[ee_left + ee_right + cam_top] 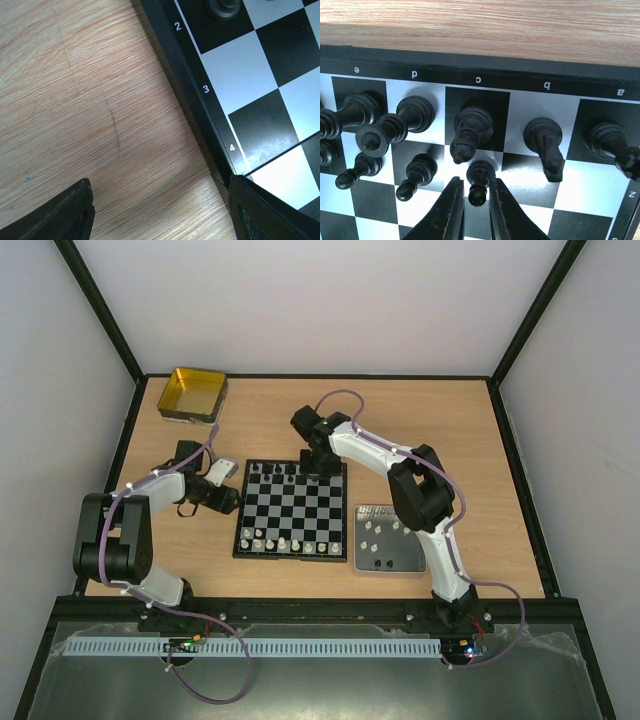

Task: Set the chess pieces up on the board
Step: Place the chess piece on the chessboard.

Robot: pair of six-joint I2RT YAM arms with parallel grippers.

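Right tool [475, 192], jaws narrowly released, straddles a black pawn [480, 175] standing near the 12 o'clock edge of the board [293, 512]. Left tool [160, 220] hangs open over the counter [75, 100] at the board's 9 o'clock. Risk: a skewed withdrawal could topple the pawn or the bishop [470, 132].

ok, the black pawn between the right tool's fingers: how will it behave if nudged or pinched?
The black pawn probably tips easily, since it has a slim body over a small round base. It is likely very light, as it looks tiny beside the right tool. Its smooth, glossy curves may slip in a pinch.
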